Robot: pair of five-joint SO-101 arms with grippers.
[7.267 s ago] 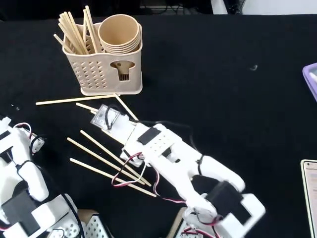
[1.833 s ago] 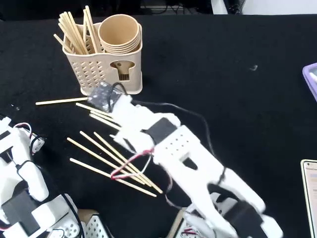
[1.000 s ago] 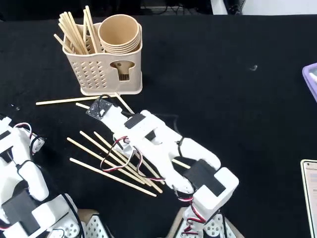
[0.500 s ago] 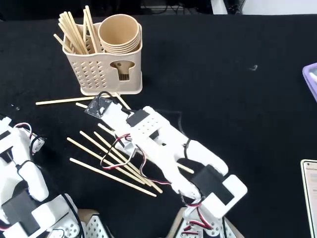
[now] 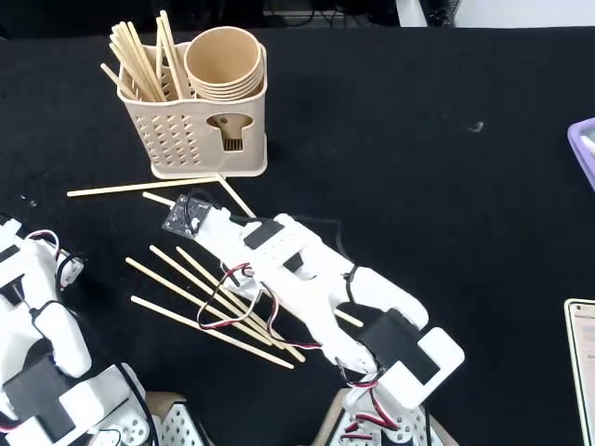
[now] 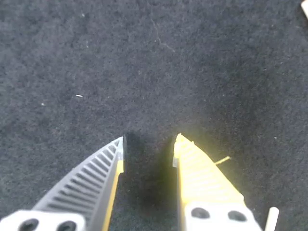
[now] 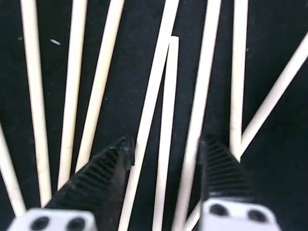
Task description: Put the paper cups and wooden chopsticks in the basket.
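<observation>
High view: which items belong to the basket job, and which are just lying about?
Job:
basket
paper cups stacked in it
chopsticks standing in it
loose chopsticks on the table
right gripper, open above them

Lying about:
purple object at the right edge
white flat item below it
left gripper, open, holding nothing

A beige perforated basket (image 5: pixel 200 139) stands toward the far left of the black bench (image 5: pixel 446 204). A stack of paper cups (image 5: pixel 223 60) fills one compartment, and a bundle of wooden chopsticks (image 5: pixel 139 65) leans upright in the other. Just before its foot, one chopstick (image 5: pixel 130 189) lies touching another. More loose chopsticks (image 5: pixel 167 314) fan out nearer the arms. The right arm (image 5: pixel 307 279) reaches low across that fan, its tip near the basket. The left arm (image 5: pixel 42 353) sits folded at the near left corner.
</observation>
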